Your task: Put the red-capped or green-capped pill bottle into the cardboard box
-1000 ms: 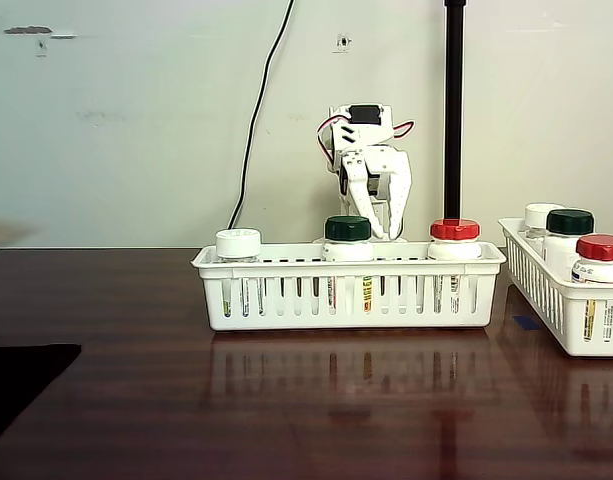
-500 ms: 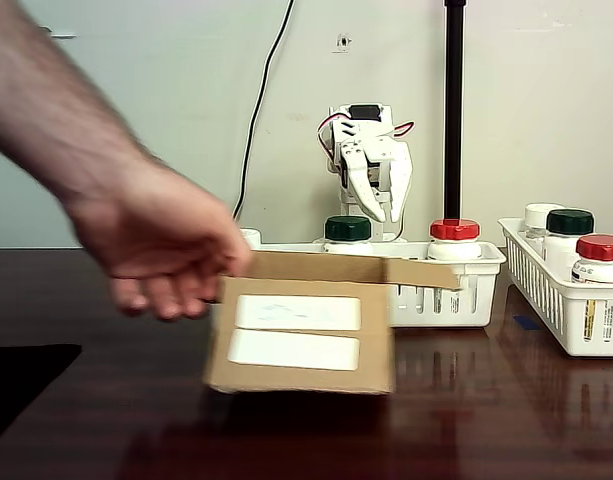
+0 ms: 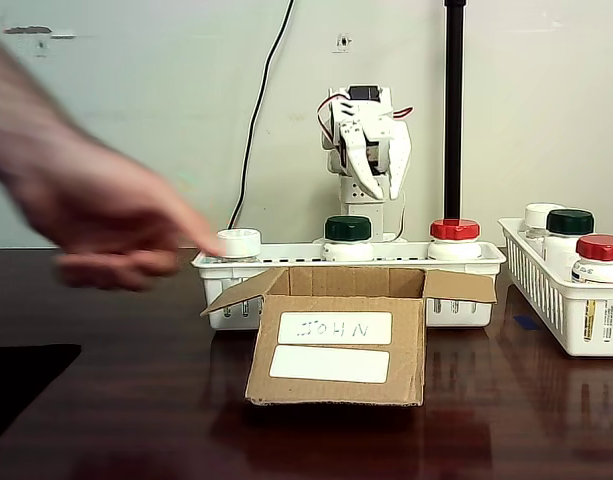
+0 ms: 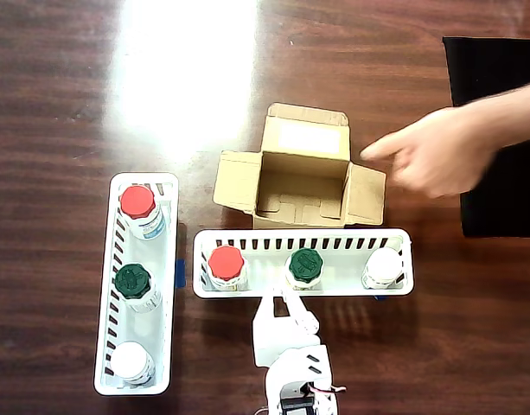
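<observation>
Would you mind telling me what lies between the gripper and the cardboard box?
In the overhead view, the white basket lies between the gripper and the cardboard box, with the green-capped bottle nearest the gripper.

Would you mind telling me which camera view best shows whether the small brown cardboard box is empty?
The overhead view: it looks straight into the small brown cardboard box, whose flaps are spread open and whose floor is bare. The fixed view shows the box's front wall with two white labels and raised flaps, not its inside.
</observation>
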`<action>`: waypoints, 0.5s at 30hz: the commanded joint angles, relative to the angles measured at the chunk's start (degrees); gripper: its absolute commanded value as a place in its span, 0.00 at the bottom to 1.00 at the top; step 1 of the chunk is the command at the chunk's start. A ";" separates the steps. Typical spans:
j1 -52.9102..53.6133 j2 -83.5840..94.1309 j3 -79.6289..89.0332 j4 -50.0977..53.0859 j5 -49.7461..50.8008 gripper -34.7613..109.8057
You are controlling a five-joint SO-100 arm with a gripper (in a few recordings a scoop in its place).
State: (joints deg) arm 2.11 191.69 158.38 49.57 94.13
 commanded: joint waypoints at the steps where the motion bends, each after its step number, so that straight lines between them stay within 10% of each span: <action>1: 1.85 -3.08 -8.70 0.53 0.18 0.40; 15: 6.33 -24.17 -8.17 -21.45 -3.34 0.68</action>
State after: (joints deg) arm 7.56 171.65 149.50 36.74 90.35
